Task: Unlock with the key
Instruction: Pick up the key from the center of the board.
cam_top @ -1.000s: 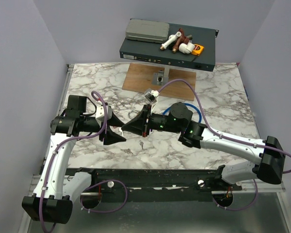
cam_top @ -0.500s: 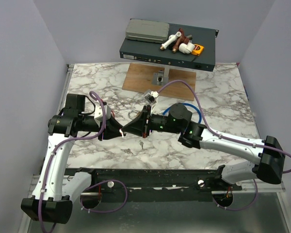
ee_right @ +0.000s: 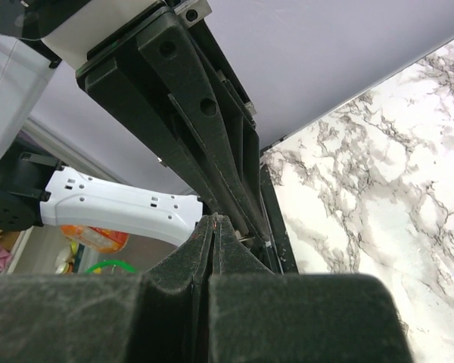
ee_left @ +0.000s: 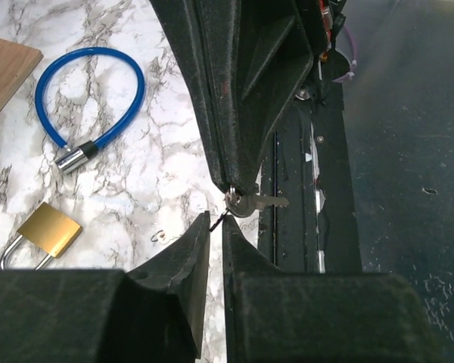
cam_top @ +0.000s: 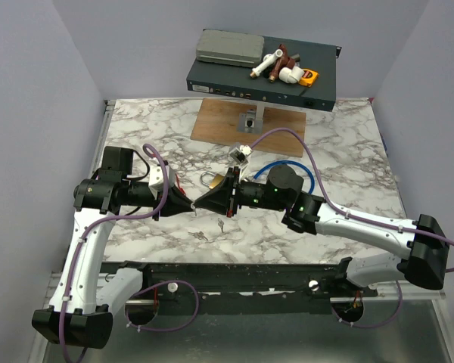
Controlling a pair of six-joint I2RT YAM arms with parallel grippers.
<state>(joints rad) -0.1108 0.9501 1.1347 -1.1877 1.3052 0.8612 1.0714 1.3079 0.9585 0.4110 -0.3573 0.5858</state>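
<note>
My right gripper (ee_left: 238, 189) is shut on the head of a small silver key (ee_left: 256, 202), whose blade points sideways over the table's front edge. My left gripper (ee_left: 216, 220) meets it tip to tip. Its jaws are closed to a thin slit on a dark wire ring hanging from the key's head. In the top view both grippers, left (cam_top: 185, 206) and right (cam_top: 200, 203), touch above the marble near the front. The brass padlock (cam_top: 214, 180) (ee_left: 49, 228) lies flat on the table just behind them. In the right wrist view my own gripper (ee_right: 214, 220) is pressed shut against the left fingers (ee_right: 212, 144).
A blue cable lock (ee_left: 91, 98) (cam_top: 266, 168) lies beside the padlock, partly under the right arm. A wooden board (cam_top: 227, 121) and a black box (cam_top: 261, 79) with pipe fittings sit at the back. Loose keys (cam_top: 222, 225) and a small ring (ee_left: 157, 237) lie near the front rail (ee_left: 303, 189).
My left gripper went from wide open to nearly closed at the right gripper's tips. The right gripper shifted a little, uncovering the padlock's brass body.
</note>
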